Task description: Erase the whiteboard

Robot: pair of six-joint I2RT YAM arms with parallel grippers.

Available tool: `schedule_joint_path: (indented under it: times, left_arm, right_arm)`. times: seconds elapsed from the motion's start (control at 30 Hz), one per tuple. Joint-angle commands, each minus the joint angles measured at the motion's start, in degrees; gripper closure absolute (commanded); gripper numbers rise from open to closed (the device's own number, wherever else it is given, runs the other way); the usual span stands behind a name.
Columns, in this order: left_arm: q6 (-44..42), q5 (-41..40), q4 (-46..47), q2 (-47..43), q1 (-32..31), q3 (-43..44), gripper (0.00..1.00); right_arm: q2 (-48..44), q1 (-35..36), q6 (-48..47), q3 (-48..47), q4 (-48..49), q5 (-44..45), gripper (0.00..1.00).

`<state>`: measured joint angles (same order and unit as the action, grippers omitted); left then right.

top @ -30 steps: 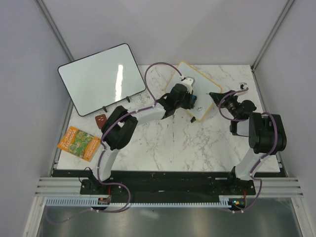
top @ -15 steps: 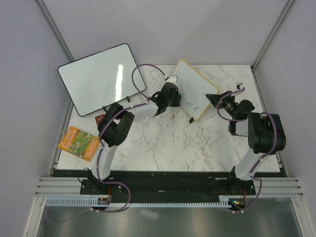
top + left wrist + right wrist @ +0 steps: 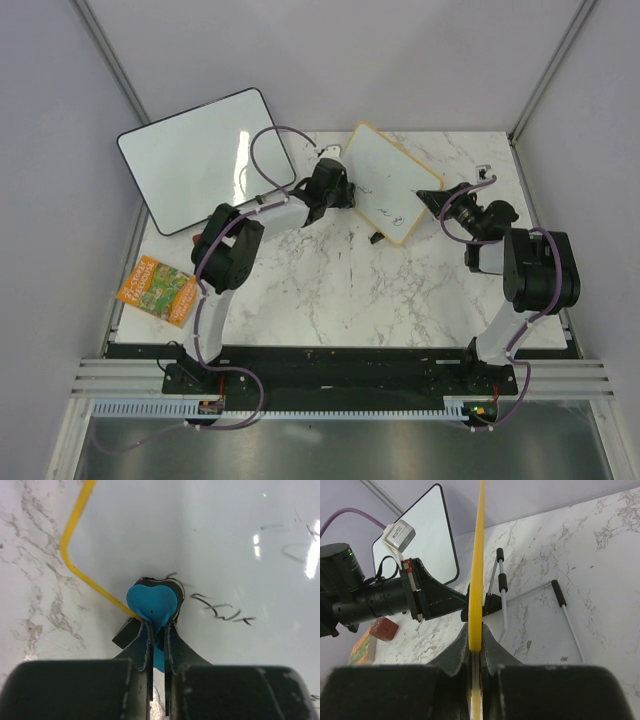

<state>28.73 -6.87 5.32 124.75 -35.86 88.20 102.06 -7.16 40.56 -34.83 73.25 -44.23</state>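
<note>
Two things differ from a second ago: the left arm has drawn back from the middle of the whiteboard (image 3: 392,185) to its 9 o'clock edge, and the board has turned a little. The whiteboard stands tilted toward 12 o'clock on the desk (image 3: 330,290), with dark handwriting on its face. The left fingers (image 3: 142,645) are clenched on a blue eraser (image 3: 150,602), which touches the board just inside its yellow frame. The right fingers (image 3: 492,652) are nearly closed, pinching the frame at the board's 3 o'clock corner.
</note>
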Motion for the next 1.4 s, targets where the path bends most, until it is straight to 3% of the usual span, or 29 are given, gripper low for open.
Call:
schedule_joint_path:
  times: [0.0, 0.3, 0.67, 0.97, 1.2, 1.37]
  left_arm:
    - [1.3, -2.4, 6.9, -5.1, 2.1, 0.7, 0.98]
    - [1.0, 6.0, 10.2, -0.4, -1.0, 3.5, 0.98]
    - [-6.6, -0.1, 4.5, 3.5, -10.9, 7.5, 0.98]
    - [-8.3, -0.9, 1.2, 3.6, -16.5, 3.6, 0.98]
    - [-14.1, -7.6, -0.8, 3.7, -22.8, 3.5, 0.98]
    - [-12.1, -10.0, -3.9, 3.7, -25.3, 3.5, 0.98]
  right_arm:
    - [-3.1, -0.1, 1.7, -2.2, 6.0, -7.4, 1.00]
    - [-1.7, 0.0, 3.4, -2.3, 8.0, -7.5, 1.00]
    - [-1.2, -0.1, 5.0, -2.6, 9.3, -7.7, 1.00]
    - [-1.3, 0.0, 5.0, -2.9, 8.4, -7.7, 1.00]
    - [-1.7, 0.0, 4.7, -3.0, 7.6, -7.5, 1.00]
    - [-3.3, 0.5, 2.3, -3.2, 3.4, -6.9, 1.00]
